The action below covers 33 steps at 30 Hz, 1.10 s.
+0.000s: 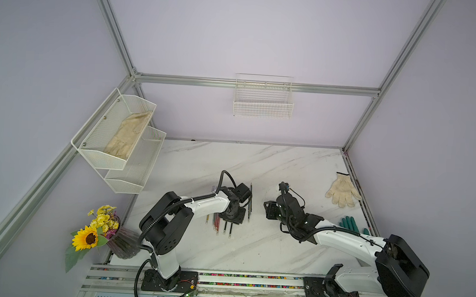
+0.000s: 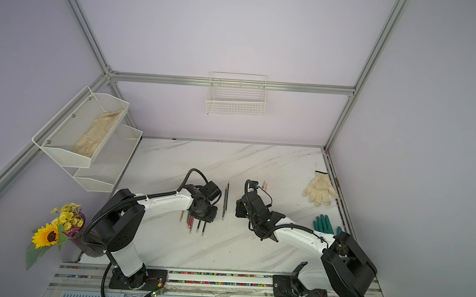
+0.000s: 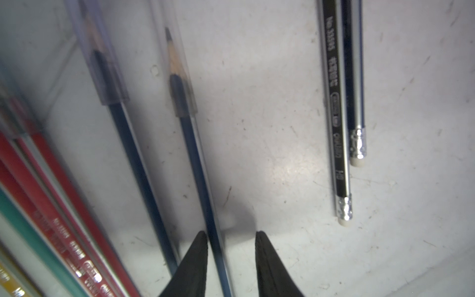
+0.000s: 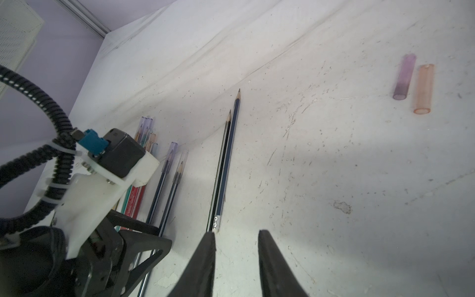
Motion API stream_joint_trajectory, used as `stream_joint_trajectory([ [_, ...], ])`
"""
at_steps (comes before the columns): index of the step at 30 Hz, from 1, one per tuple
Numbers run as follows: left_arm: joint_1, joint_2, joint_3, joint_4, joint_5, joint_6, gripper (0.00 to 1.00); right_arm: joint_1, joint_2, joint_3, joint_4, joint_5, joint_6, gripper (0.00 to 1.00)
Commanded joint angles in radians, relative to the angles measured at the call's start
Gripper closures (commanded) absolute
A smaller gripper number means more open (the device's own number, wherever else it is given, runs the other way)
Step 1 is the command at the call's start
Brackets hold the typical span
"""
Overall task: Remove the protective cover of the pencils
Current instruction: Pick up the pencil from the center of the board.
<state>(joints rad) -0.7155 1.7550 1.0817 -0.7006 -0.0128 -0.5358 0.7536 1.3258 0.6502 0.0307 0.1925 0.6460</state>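
**capped pencils beneath the left gripper on a marble table**

a white, grey-veined table (image 1: pixel 258 161) stands inside lilac walls and an aluminium frame. the pencils (image 1: pixel 217 224) lie in a loose row near the table's middle, under the left arm. in both top views the arm's wrist covers their mid-lengths and the left gripper itself, so mainly the eraser ends show. in the left wrist view the red and teal shafts are blurred and cut off at the picture's edge.

the left gripper (image 3: pixel 231 234) is low over the table with its fingers apart. a dark blue pencil (image 3: pixel 195 154) runs between them, close against one finger (image 3: pixel 195 257) and clear of the other. its clear cover (image 3: pixel 180 74) sits over the sharpened tip. two bare pencils (image 3: pixel 341 102) lie side by side just beside the row, toward the right arm.

the right gripper (image 4: pixel 236 232) has its fingers apart with nothing between them. the bare pair's eraser ends lie well below the fingertips. a purple cover (image 4: pixel 404 77) and an orange cover (image 4: pixel 423 88) lie side by side, well apart from the pencils.
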Motion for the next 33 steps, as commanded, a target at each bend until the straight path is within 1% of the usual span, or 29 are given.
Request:
stream_joint_trajectory([
  [1, 0.013, -0.008, -0.031, 0.019, 0.059, -0.005, 0.68, -0.001, -0.016, -0.011, 0.02, 0.012, 0.012, 0.68],
  [3, 0.018, 0.0, -0.029, 0.01, 0.07, 0.0, 0.67, -0.001, -0.013, -0.011, 0.021, 0.012, 0.012, 0.68],
  [8, 0.026, 0.016, -0.04, 0.003, 0.05, 0.006, 0.68, -0.002, -0.014, -0.014, 0.021, 0.013, 0.012, 0.68],
  [9, 0.027, 0.022, -0.041, 0.003, 0.047, 0.009, 0.71, -0.001, -0.013, -0.013, 0.021, 0.013, 0.012, 0.68],
  [11, 0.027, 0.035, -0.042, -0.002, 0.043, 0.014, 0.81, -0.001, -0.011, -0.011, 0.021, 0.013, 0.014, 0.68],
  [12, 0.027, 0.04, -0.042, -0.004, 0.038, 0.015, 0.84, -0.001, -0.01, -0.012, 0.021, 0.013, 0.014, 0.68],
  [17, 0.026, 0.059, -0.038, -0.008, 0.035, 0.018, 0.84, -0.001, -0.004, -0.006, 0.021, 0.01, 0.012, 0.68],
  [21, 0.025, 0.049, -0.027, -0.016, 0.023, 0.022, 0.85, -0.002, 0.0, -0.005, 0.021, 0.01, 0.012, 0.68],
  [24, 0.025, 0.024, -0.009, -0.028, 0.015, 0.028, 0.88, -0.002, -0.001, -0.007, 0.025, 0.009, 0.014, 0.68],
  [26, 0.025, 0.005, 0.012, -0.043, 0.014, 0.034, 0.95, -0.002, 0.001, -0.005, 0.025, 0.007, 0.013, 0.68],
  [28, 0.025, -0.009, 0.032, -0.058, 0.014, 0.039, 0.99, -0.002, 0.003, -0.004, 0.025, 0.005, 0.013, 0.68],
  [33, 0.025, -0.048, 0.077, -0.094, 0.01, 0.048, 1.0, -0.002, 0.003, -0.003, 0.032, -0.007, 0.012, 0.68],
])
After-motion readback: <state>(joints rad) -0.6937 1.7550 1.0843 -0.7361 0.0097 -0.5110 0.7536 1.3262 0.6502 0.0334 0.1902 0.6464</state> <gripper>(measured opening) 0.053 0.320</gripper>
